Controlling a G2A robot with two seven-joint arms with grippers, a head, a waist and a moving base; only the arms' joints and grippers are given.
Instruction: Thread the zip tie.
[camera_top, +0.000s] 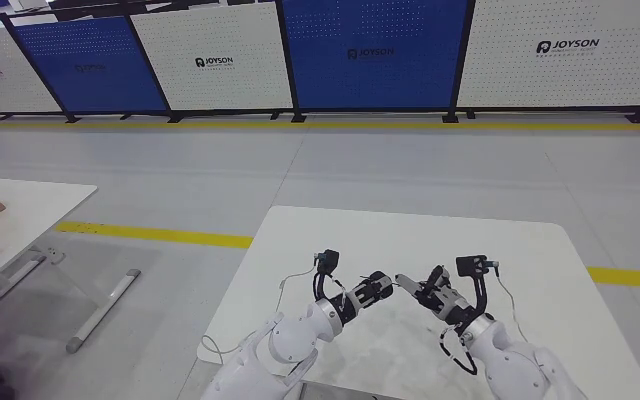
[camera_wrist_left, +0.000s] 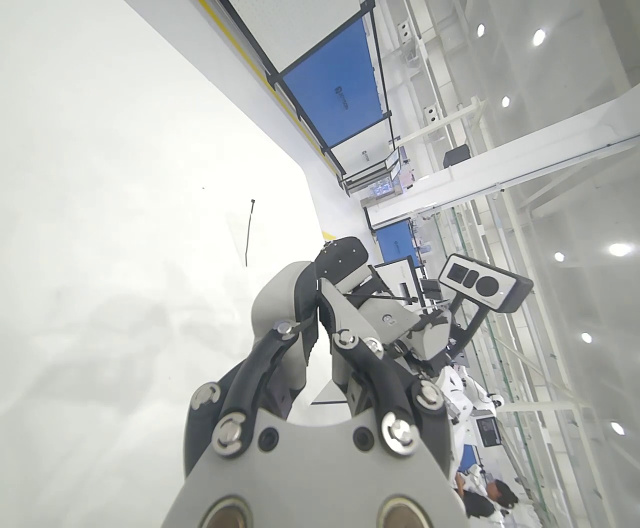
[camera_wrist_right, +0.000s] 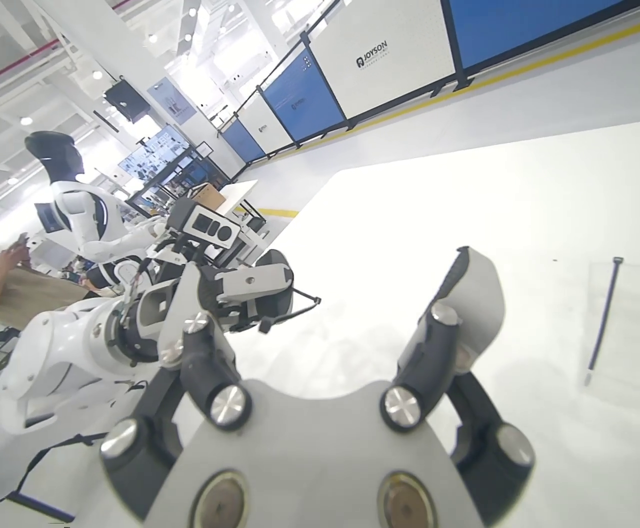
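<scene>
Black zip tie (camera_wrist_right: 300, 311) pinched in the left gripper (camera_top: 378, 286); right gripper (camera_top: 428, 284) spread wide.
Top view: both grippers sit nearly tip to tip at the lower centre of the frame, above the white worktop (camera_top: 420, 235). Left wrist view: this gripper's jaws stand almost together, and a second zip tie (camera_wrist_left: 248, 232) lies flat on the worktop beyond. Right wrist view: the held zip tie juts out bent in an open angle; which end is the head is too small to tell. To thread it well, the right gripper should probably catch the loose tail near its tip, square it to the slot and feed slowly.
</scene>
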